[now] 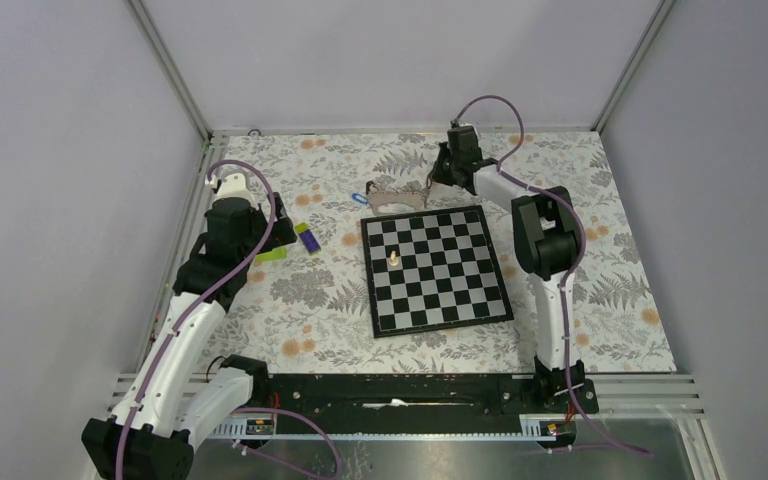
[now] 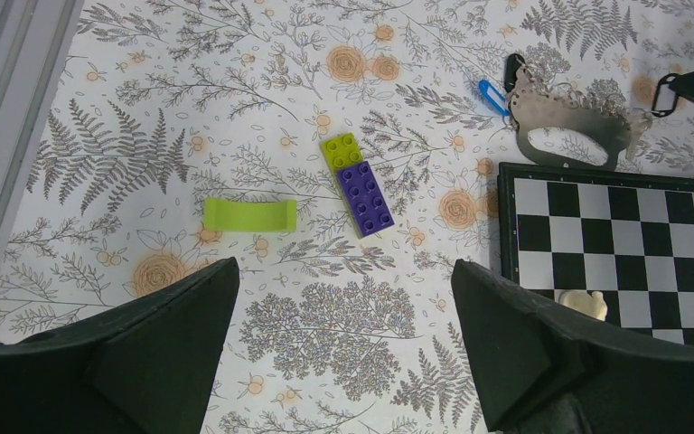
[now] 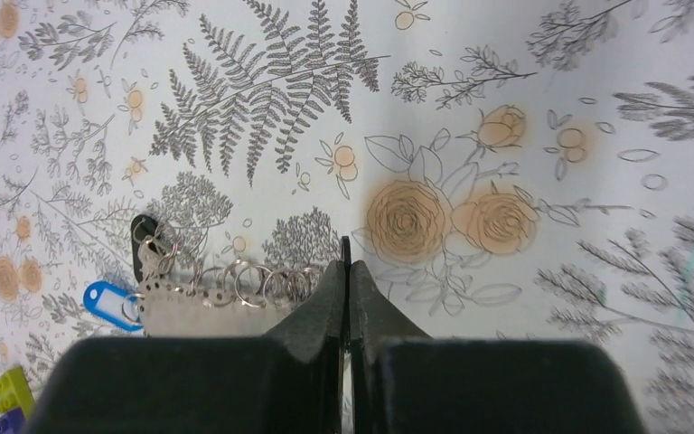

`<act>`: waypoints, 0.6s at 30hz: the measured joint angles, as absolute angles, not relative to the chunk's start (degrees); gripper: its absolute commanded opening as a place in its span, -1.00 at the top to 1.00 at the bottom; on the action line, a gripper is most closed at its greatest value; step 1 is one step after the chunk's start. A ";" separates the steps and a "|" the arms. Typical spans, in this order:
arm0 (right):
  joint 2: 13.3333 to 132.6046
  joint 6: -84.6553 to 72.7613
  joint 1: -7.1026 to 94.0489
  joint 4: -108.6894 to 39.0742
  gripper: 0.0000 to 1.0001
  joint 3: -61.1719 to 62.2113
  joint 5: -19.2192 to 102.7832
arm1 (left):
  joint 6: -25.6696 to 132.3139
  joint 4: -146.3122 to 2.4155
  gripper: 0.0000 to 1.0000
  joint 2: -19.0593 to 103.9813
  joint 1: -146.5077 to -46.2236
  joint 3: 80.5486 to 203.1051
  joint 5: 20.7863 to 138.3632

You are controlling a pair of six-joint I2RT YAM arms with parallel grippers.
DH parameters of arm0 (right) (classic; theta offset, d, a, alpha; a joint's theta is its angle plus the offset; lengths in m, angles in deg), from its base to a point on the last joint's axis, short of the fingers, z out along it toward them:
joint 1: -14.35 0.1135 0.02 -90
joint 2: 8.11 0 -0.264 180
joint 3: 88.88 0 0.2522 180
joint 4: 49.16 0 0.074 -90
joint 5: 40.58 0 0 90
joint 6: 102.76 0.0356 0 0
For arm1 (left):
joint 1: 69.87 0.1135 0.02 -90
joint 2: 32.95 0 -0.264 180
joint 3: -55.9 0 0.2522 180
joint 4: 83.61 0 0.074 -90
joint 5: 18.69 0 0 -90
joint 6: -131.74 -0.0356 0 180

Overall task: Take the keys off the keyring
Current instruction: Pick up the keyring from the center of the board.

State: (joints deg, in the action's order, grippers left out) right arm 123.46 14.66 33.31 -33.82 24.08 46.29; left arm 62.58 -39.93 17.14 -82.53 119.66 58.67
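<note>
The keyring (image 3: 208,312) is a grey strap with a row of metal rings, lying just beyond the chessboard's far edge (image 1: 397,198). A blue clip (image 3: 107,300) and a black key fob hang at its left end. My right gripper (image 3: 345,271) sits at the strap's right end, shut on a thin dark ring (image 3: 345,246) that pokes out between its fingertips. From the left wrist view that dark ring (image 2: 664,92) shows at the strap's end (image 2: 567,122). My left gripper (image 2: 343,307) hovers wide open over the floral mat, left of the board, with nothing in it.
A chessboard (image 1: 436,268) holds a pale pawn (image 1: 392,257) near its left side. A purple-and-lime brick (image 2: 360,185) and a lime-green piece (image 2: 248,215) lie on the mat left of the board. Frame posts and walls close in the back and sides.
</note>
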 measured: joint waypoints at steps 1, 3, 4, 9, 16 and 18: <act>121.95 14.02 33.31 -34.82 1.00 22.38 46.85 | 62.58 -39.93 -0.98 17.21 -82.53 119.66 58.69; 118.95 12.95 33.31 -36.62 1.00 19.14 47.84 | 62.56 -39.96 -0.98 17.34 -82.51 119.66 58.89; 117.34 12.41 33.31 -37.25 1.00 17.64 48.47 | 62.56 -39.93 -0.98 17.40 -82.51 119.66 59.04; 110.58 9.30 33.55 -39.87 1.00 12.98 51.99 | 62.56 -39.93 -0.98 17.42 -82.49 119.66 59.37; 100.53 4.34 35.89 -43.28 1.00 6.79 57.08 | 62.76 -41.22 -0.98 14.89 -82.25 118.54 59.67; 97.62 2.99 37.11 -44.07 1.00 4.96 58.26 | 62.78 -42.51 -0.98 12.24 -82.12 117.43 60.09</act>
State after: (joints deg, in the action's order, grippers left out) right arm 97.62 2.99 37.11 -44.07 4.96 58.26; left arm 62.78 -42.51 12.24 -82.12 117.43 60.09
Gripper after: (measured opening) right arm 0.020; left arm 0.989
